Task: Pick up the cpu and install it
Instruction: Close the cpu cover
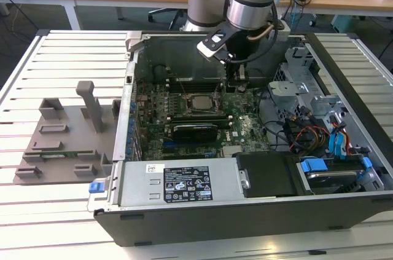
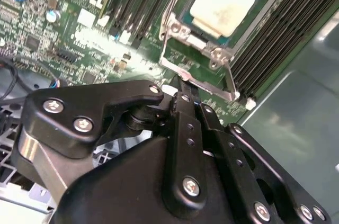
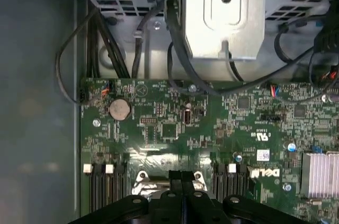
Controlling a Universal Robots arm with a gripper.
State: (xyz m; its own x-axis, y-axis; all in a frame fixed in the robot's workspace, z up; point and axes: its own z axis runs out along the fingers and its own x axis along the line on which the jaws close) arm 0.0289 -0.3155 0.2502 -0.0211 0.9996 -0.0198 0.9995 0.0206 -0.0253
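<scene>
Already the cpu (image 2: 222,1) lies in its socket, just beyond your gripper (image 2: 183,83). Its fingers are pinched together and empty, tips beside the socket frame (image 2: 226,75). Seating looks done, and any further contact there calls for gentleness.

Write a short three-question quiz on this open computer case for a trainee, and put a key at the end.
1. True or false: the cpu sits in its socket on the motherboard.
2. The pincer is: A) open around the cpu; B) shut, close beside the cpu socket; C) shut on a cable.
3. In the exterior view, on which side of the computer case does the grey plastic tray lie?
Key: 1 true; 2 B; 3 the exterior view's left.
</scene>
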